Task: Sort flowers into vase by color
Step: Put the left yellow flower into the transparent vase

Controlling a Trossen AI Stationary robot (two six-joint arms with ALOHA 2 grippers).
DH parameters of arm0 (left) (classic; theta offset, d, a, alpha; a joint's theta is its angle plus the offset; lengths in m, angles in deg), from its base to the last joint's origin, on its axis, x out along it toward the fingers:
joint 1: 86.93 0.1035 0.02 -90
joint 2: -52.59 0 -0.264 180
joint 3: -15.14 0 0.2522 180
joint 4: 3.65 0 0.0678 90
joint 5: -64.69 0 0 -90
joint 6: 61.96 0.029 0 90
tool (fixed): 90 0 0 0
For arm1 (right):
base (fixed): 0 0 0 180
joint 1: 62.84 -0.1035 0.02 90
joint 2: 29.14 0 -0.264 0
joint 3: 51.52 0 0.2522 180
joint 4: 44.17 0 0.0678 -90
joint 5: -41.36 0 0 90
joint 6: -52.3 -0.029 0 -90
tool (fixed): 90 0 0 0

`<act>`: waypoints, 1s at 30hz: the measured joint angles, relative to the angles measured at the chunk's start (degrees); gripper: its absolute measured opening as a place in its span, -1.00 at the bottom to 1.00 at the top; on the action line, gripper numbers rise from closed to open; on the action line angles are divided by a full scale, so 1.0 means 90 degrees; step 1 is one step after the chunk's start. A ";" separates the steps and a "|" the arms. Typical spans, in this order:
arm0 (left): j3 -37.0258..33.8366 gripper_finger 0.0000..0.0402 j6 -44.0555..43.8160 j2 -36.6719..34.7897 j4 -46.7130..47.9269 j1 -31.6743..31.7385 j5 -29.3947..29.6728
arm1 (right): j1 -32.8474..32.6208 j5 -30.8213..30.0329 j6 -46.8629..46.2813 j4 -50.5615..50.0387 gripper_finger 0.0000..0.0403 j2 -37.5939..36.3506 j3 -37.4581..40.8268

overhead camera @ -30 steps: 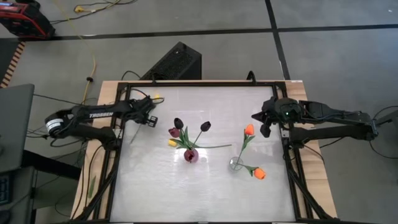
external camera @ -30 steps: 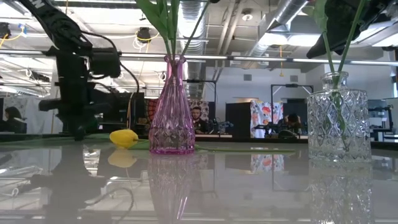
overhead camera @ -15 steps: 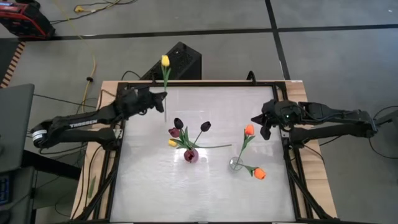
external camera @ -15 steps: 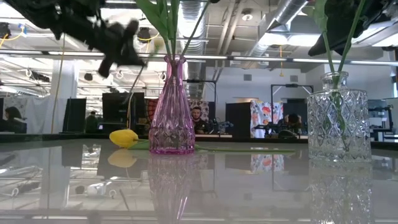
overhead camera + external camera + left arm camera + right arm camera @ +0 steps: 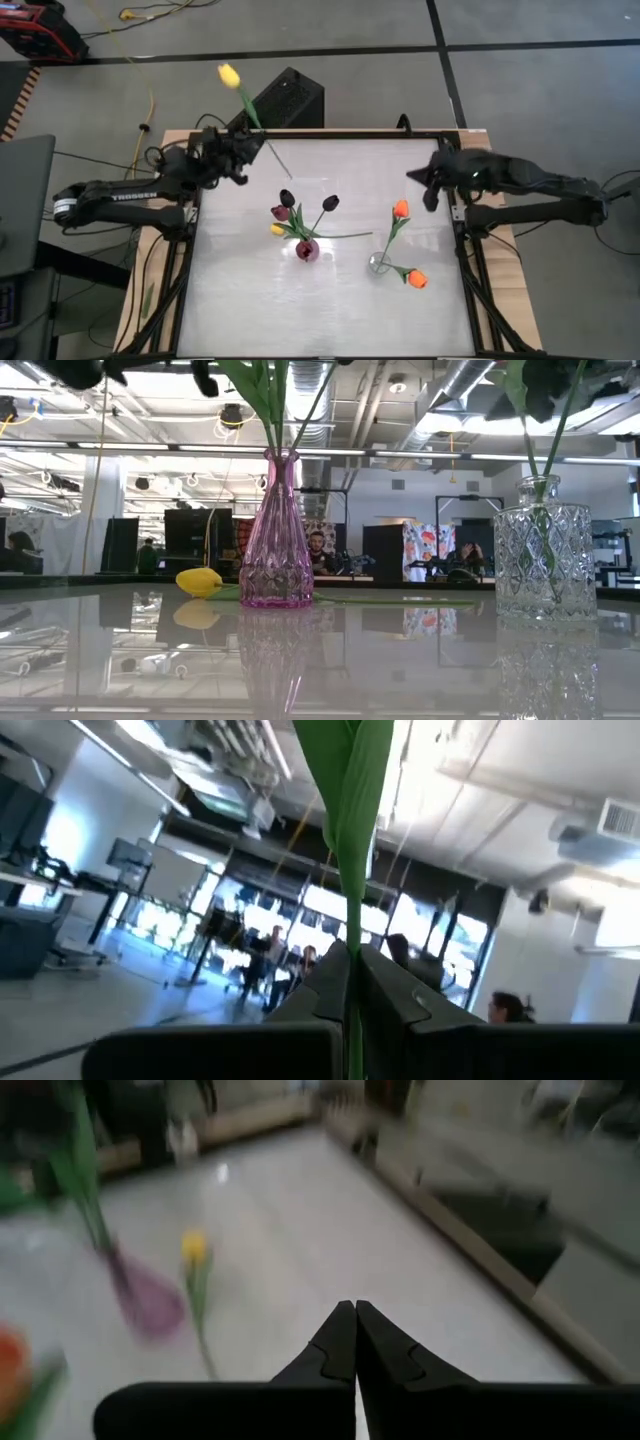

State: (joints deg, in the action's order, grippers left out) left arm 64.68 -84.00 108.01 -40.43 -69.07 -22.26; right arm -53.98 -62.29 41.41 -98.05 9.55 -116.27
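Here, a yellow tulip (image 5: 230, 75) is up in the air, held by its thin green stem (image 5: 350, 920); its head hangs beyond the far edge of the table (image 5: 330, 310), well apart from the pink vase (image 5: 307, 250). The left tool (image 5: 243, 160) pinches that stem between closed fingers, near the far left corner.

The pink vase, mid-table, holds dark maroon tulips (image 5: 288, 199). A second yellow tulip (image 5: 200, 581) lies flat just beside its base. To the right of the pink vase stands a clear glass vase (image 5: 543, 550) with an orange tulip (image 5: 401, 209) in it; another orange tulip (image 5: 417, 279) leans low from that vase or lies beside it, I cannot tell which.

The right tool (image 5: 352, 1342) is moving, further right than the clear vase, fingers pressed together, nothing in them.

Risks, as judged: the pinch sits partway up a long stem, so the head may swing on the way over and miss a narrow neck, or brush the standing tulips and tip the pink vase. A thin stem could also slip through the closed fingers.

The table is white, glossy, mirror-like, with a dark frame. Beyond it lies an open workshop with ceiling ducts and lights; people sit far off.
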 joint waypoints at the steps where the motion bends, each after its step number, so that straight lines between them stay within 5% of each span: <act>1: 0.0247 -1.00 -0.0010 0.0160 0.0173 0.0038 -0.0112 | 0.0094 0.0002 0.0104 0.0198 -0.86 0.0002 -0.0139; 9: 0.2724 -1.00 0.0347 0.1896 0.1524 0.0182 -0.1069 | 0.0548 0.0198 0.1005 0.1687 -0.85 0.0600 -0.1384; 15: 0.4774 -1.00 0.0378 0.3429 0.2429 0.0120 -0.1870 | 0.0709 0.2198 0.1109 0.2167 -0.63 0.1694 -0.2519; 19: 0.5897 -1.00 0.0434 0.4228 0.3232 0.0000 -0.2166 | 0.0791 0.2688 0.1280 0.2172 -0.37 0.2364 -0.3250; 30: 0.6712 -1.00 0.0949 0.4904 0.3904 -0.0226 -0.2147 | 0.0822 0.2578 0.1678 0.2147 0.16 0.2923 -0.4013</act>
State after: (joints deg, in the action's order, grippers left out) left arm 125.09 -75.46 152.14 -5.29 -71.11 -41.58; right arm -46.59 -39.08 56.51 -78.73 35.86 -152.39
